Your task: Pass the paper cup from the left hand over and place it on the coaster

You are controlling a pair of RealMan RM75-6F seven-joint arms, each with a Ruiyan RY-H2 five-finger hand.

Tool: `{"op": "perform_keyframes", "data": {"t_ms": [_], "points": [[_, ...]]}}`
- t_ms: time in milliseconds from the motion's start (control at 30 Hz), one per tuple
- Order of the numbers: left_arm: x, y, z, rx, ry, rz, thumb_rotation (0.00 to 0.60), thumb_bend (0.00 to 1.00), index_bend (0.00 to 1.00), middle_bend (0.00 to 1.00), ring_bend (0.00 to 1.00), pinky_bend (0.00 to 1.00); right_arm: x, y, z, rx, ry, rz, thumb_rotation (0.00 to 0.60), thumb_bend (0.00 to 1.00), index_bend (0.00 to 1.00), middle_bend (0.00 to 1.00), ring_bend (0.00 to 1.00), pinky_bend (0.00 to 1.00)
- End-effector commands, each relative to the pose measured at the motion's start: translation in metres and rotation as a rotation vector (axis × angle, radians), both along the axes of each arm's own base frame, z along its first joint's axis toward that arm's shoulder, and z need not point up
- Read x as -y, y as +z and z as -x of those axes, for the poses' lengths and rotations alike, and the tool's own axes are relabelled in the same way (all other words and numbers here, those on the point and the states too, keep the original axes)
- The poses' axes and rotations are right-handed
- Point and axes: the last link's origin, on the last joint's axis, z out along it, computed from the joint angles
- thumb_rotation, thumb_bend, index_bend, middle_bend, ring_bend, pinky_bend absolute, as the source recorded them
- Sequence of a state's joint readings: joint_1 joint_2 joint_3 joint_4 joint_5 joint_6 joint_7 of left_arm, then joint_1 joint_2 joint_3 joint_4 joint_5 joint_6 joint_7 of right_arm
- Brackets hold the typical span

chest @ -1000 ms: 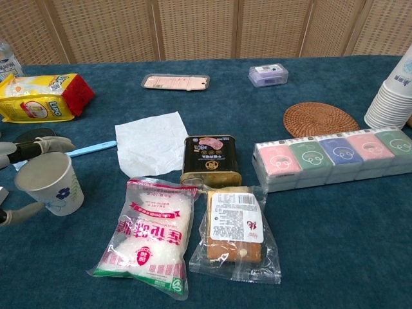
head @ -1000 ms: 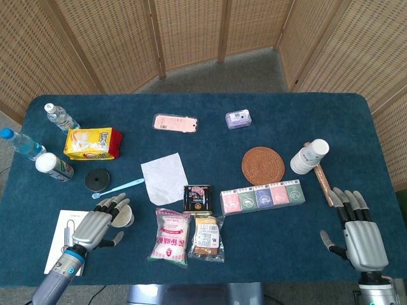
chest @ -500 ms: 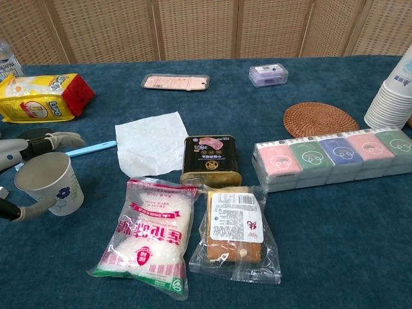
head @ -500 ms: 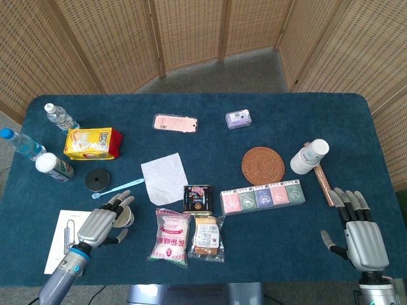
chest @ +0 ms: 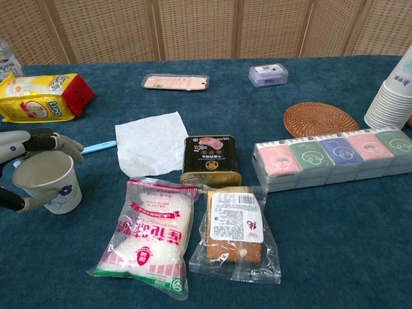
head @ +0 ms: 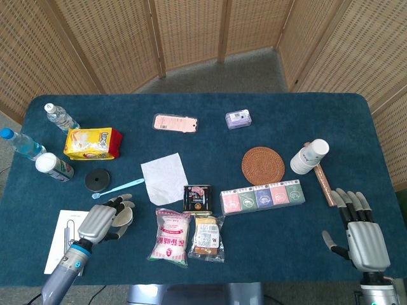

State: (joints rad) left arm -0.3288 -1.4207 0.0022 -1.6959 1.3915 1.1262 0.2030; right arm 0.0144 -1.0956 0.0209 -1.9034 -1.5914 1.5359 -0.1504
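Closing in over the last second, our left hand (chest: 26, 170) now wraps its fingers and thumb around the paper cup (chest: 46, 182), which stands upright near the table's front left edge, beside the white sugar packet (chest: 150, 235). We judge the grip is set for a lift. Our right hand (head: 362, 230) waits far right, fingers apart and holding nothing, ready to receive. Between them, well apart from the cup, lies the woven coaster (head: 262, 166), its top bare.
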Motion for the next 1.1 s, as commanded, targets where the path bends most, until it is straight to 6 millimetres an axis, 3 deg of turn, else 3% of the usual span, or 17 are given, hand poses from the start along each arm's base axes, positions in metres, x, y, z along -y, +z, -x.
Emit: {"op": "perform_keyframes", "data": {"t_ms": [33,267,633,1100], "points": [[-0.002,0.001,0.000,0.008,0.003,-0.007,0.600,0.48,0.30,0.21,0.26,0.47,0.000,0.000,0.000,0.001,0.001,0.001,0.600,0.36,0.00,0.00,0.00,0.00],[-0.018,0.017,-0.008,0.107,0.027,-0.052,0.600,0.48,0.30,0.21,0.26,0.47,0.000,-0.001,0.001,0.005,-0.005,-0.003,0.600,0.36,0.00,0.00,0.00,0.00],[-0.060,0.056,-0.041,0.205,-0.015,-0.083,0.600,0.48,0.29,0.21,0.26,0.46,-0.002,0.001,0.001,0.005,-0.004,-0.005,0.600,0.36,0.00,0.00,0.00,0.00],[-0.122,0.047,-0.099,0.232,-0.087,-0.051,0.600,0.47,0.29,0.21,0.26,0.45,-0.010,0.007,-0.003,0.013,0.000,0.009,0.600,0.36,0.00,0.00,0.00,0.00]]}}
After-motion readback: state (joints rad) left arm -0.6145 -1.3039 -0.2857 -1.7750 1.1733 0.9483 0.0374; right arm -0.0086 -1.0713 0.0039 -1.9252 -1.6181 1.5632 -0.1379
